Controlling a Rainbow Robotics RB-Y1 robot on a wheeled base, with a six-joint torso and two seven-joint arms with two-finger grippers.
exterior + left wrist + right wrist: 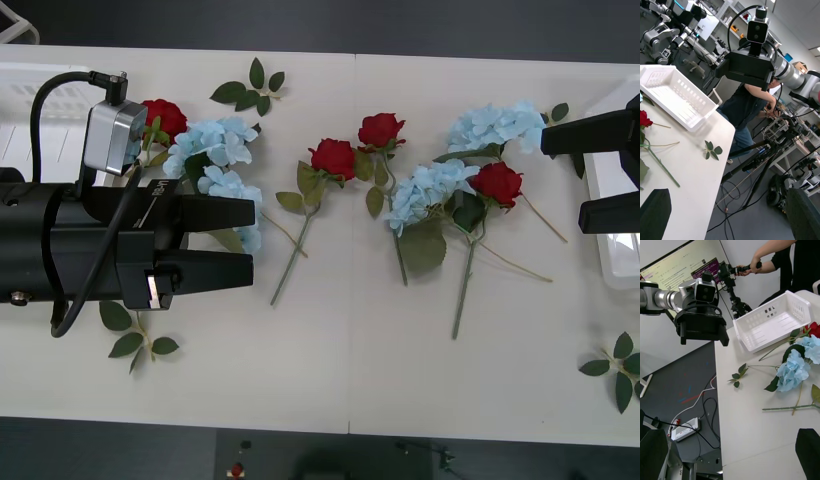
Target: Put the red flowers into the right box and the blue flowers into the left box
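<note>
Four red flowers (333, 157) and several blue flowers (212, 143) lie scattered across a white table (350, 350), most stems running from the far side toward the near edge. The left gripper (251, 242) hovers over the left-hand blue cluster, fingers parted and holding nothing. The right gripper (562, 175) — open and empty too — hangs beside the right box (608, 170). The left box (30, 100) sits at the far left. Loose leaf sprigs (250, 90) lie around.
</note>
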